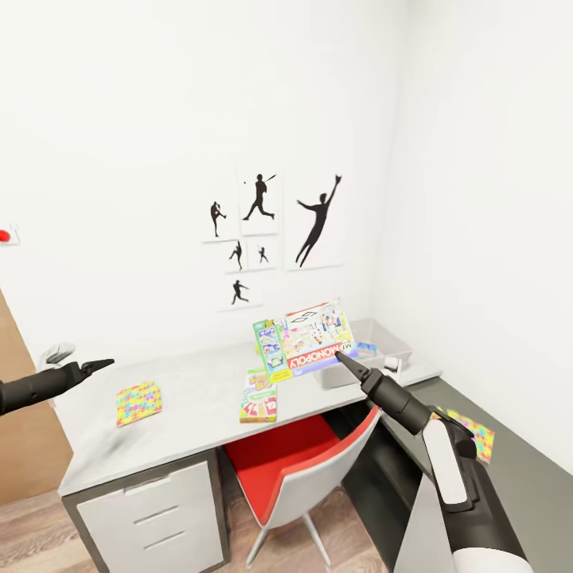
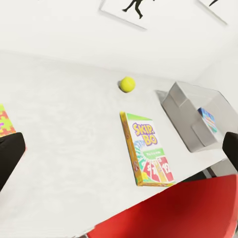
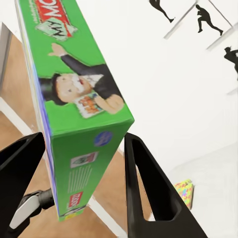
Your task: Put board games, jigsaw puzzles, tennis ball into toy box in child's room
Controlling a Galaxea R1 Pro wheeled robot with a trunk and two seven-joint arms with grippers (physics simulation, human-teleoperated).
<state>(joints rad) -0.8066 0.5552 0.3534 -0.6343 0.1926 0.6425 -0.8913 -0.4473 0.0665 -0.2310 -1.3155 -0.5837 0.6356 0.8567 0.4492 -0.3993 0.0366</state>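
Desk [image 1: 199,398] edge under held Monopoly [image 1: 306,338]

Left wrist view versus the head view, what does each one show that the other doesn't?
Left wrist: the tennis ball on the table.
Head: the Monopoly box held up by the right gripper, the second jigsaw puzzle.
Both: the Skip-Bo box, the toy box holding a blue game, the red chair.
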